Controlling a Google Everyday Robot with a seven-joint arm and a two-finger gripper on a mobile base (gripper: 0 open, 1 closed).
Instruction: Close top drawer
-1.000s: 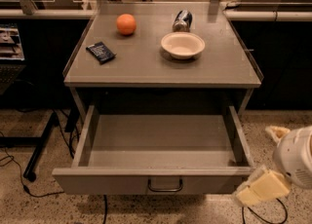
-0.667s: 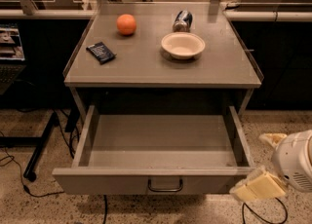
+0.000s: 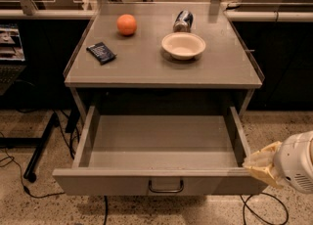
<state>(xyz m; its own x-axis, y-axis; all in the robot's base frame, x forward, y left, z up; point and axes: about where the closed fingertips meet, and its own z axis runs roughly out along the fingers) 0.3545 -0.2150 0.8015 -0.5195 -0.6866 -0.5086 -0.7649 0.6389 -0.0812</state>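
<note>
The top drawer (image 3: 161, 148) is a wide grey shallow tray, pulled fully out from under the grey cabinet top (image 3: 161, 67). Its front panel (image 3: 107, 184) faces me at the bottom, with a small dark loop handle (image 3: 166, 186) at its centre. The drawer holds nothing. My gripper (image 3: 261, 164) has tan fingers on a white wrist and sits at the lower right, right beside the drawer's front right corner. The other drawer fronts are out of view.
On the cabinet top lie an orange (image 3: 126, 24), a dark snack packet (image 3: 101, 53), a white bowl (image 3: 183, 45) and a can on its side (image 3: 183, 21). Cables (image 3: 29, 180) and a black stand leg (image 3: 41, 141) lie on the speckled floor at left.
My gripper has stayed almost in place by the drawer's front right corner, while its fingers have been closing. The drawer has not visibly moved.
</note>
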